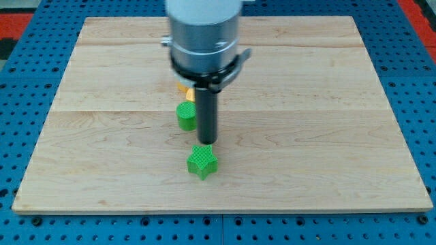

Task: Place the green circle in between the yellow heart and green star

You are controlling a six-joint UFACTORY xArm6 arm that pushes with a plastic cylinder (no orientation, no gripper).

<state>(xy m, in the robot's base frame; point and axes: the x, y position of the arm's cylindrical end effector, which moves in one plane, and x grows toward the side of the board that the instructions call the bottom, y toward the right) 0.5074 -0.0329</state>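
Note:
The green circle (185, 116) is a short green cylinder near the middle of the wooden board (327, 122). The green star (202, 162) lies below it and slightly to the right. A yellow block (185, 93), probably the yellow heart, shows only as a sliver just above the circle, mostly hidden behind the arm. My tip (207, 141) is down on the board, just right of the green circle's lower edge and just above the green star. I cannot tell whether it touches either.
The arm's grey cylindrical body (204, 34) hangs over the top middle of the board and hides what is behind it. An orange sliver (181, 87) shows beside the yellow block. A blue pegboard (422, 82) surrounds the board.

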